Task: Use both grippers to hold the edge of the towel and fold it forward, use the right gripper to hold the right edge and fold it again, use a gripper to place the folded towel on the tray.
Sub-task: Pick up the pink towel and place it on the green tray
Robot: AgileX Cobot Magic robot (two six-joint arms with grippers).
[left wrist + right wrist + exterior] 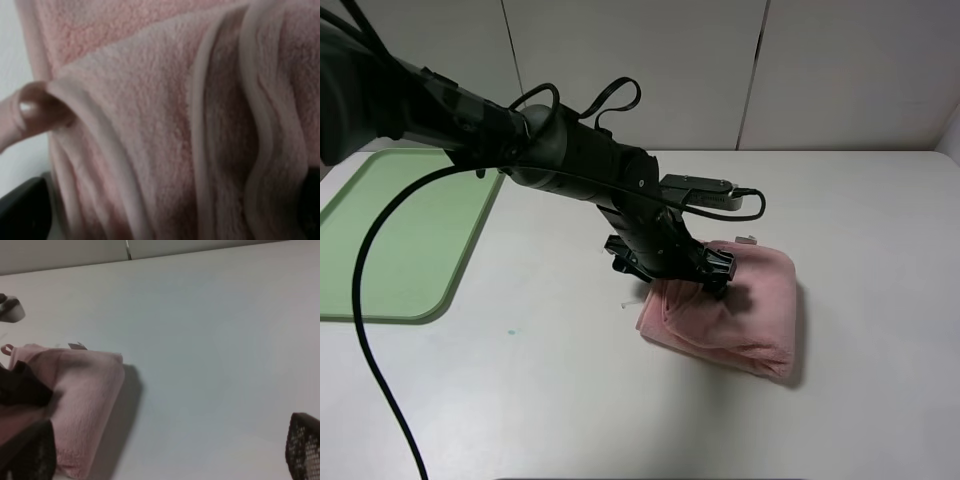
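Note:
The pink towel (750, 310) lies folded into a thick bundle on the white table, right of centre. My left gripper (672, 278) has reached across and sits low over the towel's left edge. Its jaws are spread wide, with towel layers (150, 100) filling the space between the dark fingertips (22, 212). The right gripper (165, 450) is open and empty, off to the towel's right over bare table. Its wrist view shows the towel (85, 385) to one side. The right arm is out of the exterior high view. The green tray (400, 230) lies at the far left.
The white table (860, 220) extends to a pale wall at the back. A black cable (370, 330) from the left arm loops over the table in front of the tray. A small white tag (745, 239) sticks out at the towel's far edge.

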